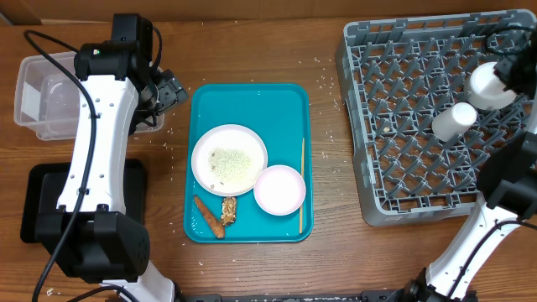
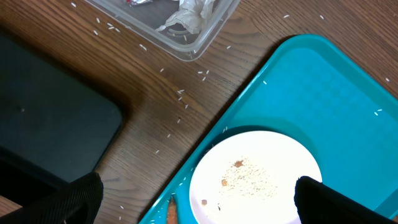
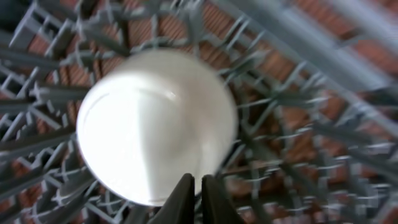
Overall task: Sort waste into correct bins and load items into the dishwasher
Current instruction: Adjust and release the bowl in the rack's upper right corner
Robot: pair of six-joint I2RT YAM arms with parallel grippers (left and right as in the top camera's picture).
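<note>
A teal tray (image 1: pixel 252 105) holds a white plate (image 1: pixel 201 155) with crumbs, a white bowl (image 1: pixel 279 189), a chopstick (image 1: pixel 302 184), an orange food strip (image 1: pixel 208 216) and a brown scrap (image 1: pixel 229 210). My left gripper (image 1: pixel 172 91) is open and empty, between the clear bin (image 1: pixel 42 96) and the tray. In the left wrist view its fingers (image 2: pixel 199 202) hang over the plate (image 2: pixel 205 168) and the tray's edge (image 2: pixel 323 93). My right gripper (image 3: pixel 194 199) is shut and empty, just above a white bowl in the grey dish rack (image 1: pixel 419 193). A white cup (image 1: pixel 453 120) stands in the rack.
The clear bin (image 2: pixel 186 46) holds crumpled waste (image 2: pixel 186 15). A black bin (image 1: pixel 50 201) sits at the front left, also in the left wrist view (image 2: pixel 50 124). Rice grains lie scattered on the wood around the tray.
</note>
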